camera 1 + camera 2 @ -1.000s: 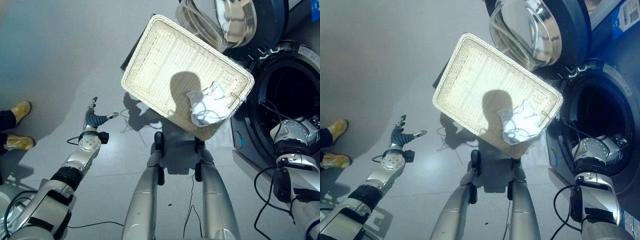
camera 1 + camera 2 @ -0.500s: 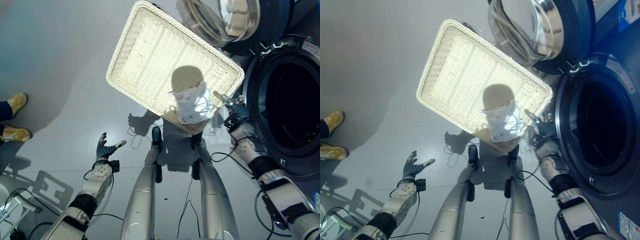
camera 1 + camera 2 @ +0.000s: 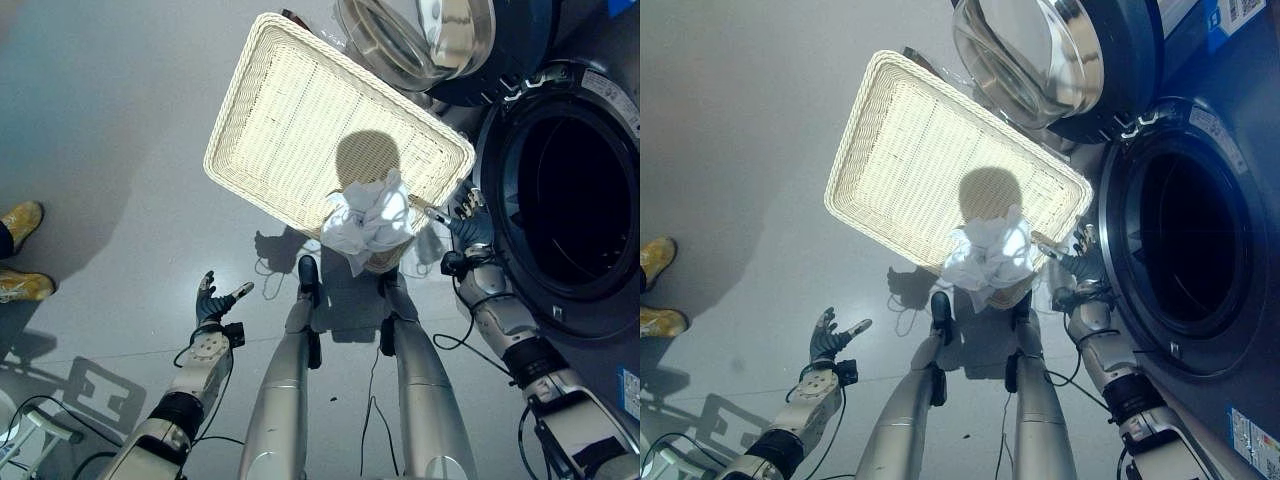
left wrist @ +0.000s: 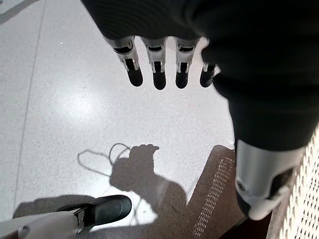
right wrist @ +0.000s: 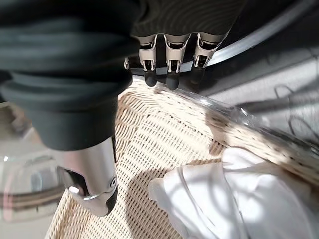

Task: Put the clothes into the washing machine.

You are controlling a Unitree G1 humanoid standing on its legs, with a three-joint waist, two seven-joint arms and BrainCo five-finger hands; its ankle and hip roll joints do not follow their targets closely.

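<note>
A white crumpled garment (image 3: 365, 215) lies in the near corner of the cream wicker basket (image 3: 290, 110) and hangs a little over its rim. My right hand (image 3: 466, 226) hovers open just right of that corner, between the basket and the washing machine's dark round opening (image 3: 565, 190). In the right wrist view its straight fingers (image 5: 169, 69) and thumb (image 5: 94, 179) spread above the weave (image 5: 164, 134), with the garment (image 5: 234, 199) close beneath and nothing held. My left hand (image 3: 212, 300) is open over the bare floor at lower left; its fingers (image 4: 159, 69) are straight.
The machine's glass door (image 3: 420, 35) stands swung open beyond the basket's far right edge. A person's yellow shoes (image 3: 20, 220) stand at the left edge. Grey floor lies to the left of the basket.
My right hand has come out of the drum opening to the basket's near right corner beside the garment. The left hand has drawn back toward me. The camera has shifted.
</note>
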